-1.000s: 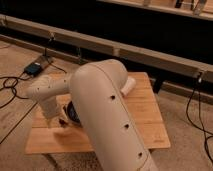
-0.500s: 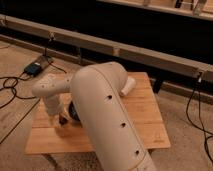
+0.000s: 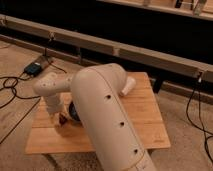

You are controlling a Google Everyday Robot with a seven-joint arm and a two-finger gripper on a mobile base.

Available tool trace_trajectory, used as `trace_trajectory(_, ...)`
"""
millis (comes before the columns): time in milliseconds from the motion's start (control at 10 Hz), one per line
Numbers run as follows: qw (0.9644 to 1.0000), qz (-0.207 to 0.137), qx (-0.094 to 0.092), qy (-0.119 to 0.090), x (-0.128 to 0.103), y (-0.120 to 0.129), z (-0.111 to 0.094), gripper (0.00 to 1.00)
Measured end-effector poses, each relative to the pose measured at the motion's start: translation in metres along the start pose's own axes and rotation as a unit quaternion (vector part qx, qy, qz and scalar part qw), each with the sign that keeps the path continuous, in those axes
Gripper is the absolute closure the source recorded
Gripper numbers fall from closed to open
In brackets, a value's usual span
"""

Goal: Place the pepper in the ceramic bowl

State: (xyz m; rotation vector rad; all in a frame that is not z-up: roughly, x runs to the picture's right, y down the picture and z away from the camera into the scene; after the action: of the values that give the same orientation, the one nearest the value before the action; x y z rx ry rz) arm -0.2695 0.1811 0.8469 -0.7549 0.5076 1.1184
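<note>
My gripper [image 3: 58, 117] hangs from the white wrist at the left side of the wooden table [image 3: 145, 120], low over the tabletop. A small dark-red pepper [image 3: 63, 120] shows right at the gripper's tip; I cannot tell if it is held or lying on the wood. The dark blue-black ceramic bowl [image 3: 74, 111] sits just right of the gripper, and my large white upper arm [image 3: 107, 115] hides most of it. The pepper is at the bowl's left rim, outside it.
A white block-like object [image 3: 128, 85] lies on the table's far side, right of my arm. A blue box [image 3: 35, 67] and black cables [image 3: 12, 87] lie on the floor to the left. A long pale rail [image 3: 150, 52] runs behind the table.
The wrist and gripper have shifted a little to the right, closer to the bowl. The table and the white object have not moved.
</note>
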Motion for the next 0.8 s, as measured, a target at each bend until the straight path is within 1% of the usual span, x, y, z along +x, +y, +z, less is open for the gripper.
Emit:
trace_trajectory(200, 1.0, -0.004, 0.0, -0.001, -0.001, 0.0, 0.001, 0.75)
trace_trajectory(400, 1.0, -0.009, 0.001, -0.001, 0.0, 0.0, 0.001, 0.96)
trace_trajectory(500, 0.9999, -0.012, -0.001, -0.004, -0.001, 0.003, -0.002, 1.0)
trace_trajectory(800, 0.9991, -0.023, -0.019, -0.031, -0.007, 0.014, -0.03, 1.0)
